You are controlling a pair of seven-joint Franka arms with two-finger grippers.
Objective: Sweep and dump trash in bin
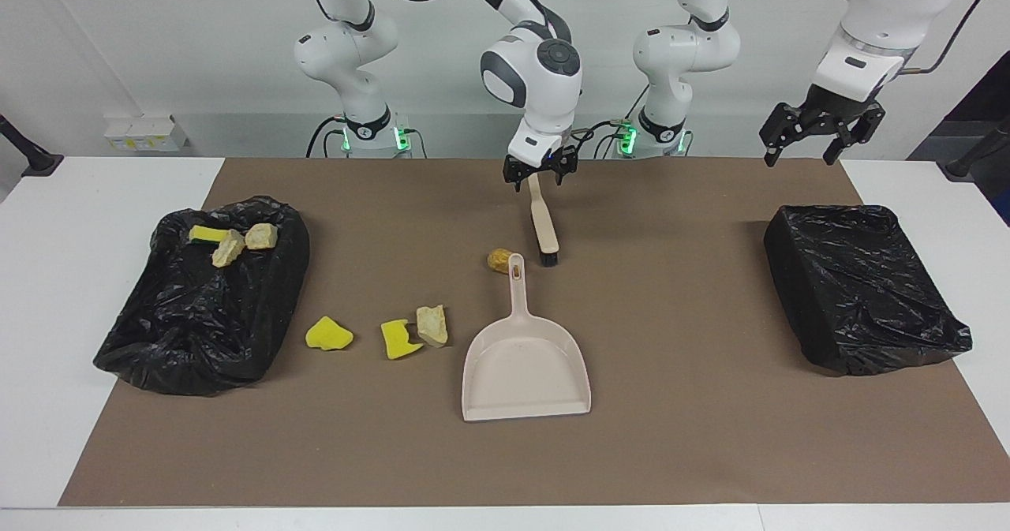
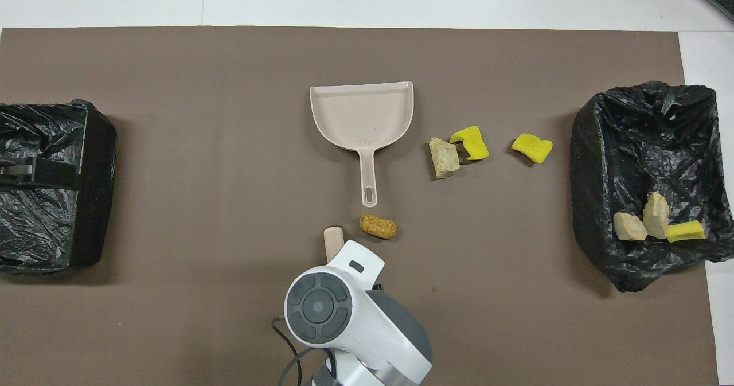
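Several pieces of trash lie on the brown mat: a brown lump (image 1: 499, 260) by the handle of the beige dustpan (image 1: 526, 365), then a tan chunk (image 1: 432, 325) and two yellow sponge scraps (image 1: 398, 340) (image 1: 328, 334) toward the right arm's end. More scraps (image 1: 228, 248) sit in the black-lined bin (image 1: 197, 326) there. The brush (image 1: 544, 231) lies flat beside the lump. My right gripper (image 1: 539, 174) is open, its fingers above the brush handle's end nearest the robots. My left gripper (image 1: 817, 132) hangs open, up in the air.
A second black-lined bin (image 1: 860, 294) stands at the left arm's end of the mat, with nothing showing in it. White table (image 1: 79, 200) borders the mat (image 1: 710, 436) on all sides but the robots'.
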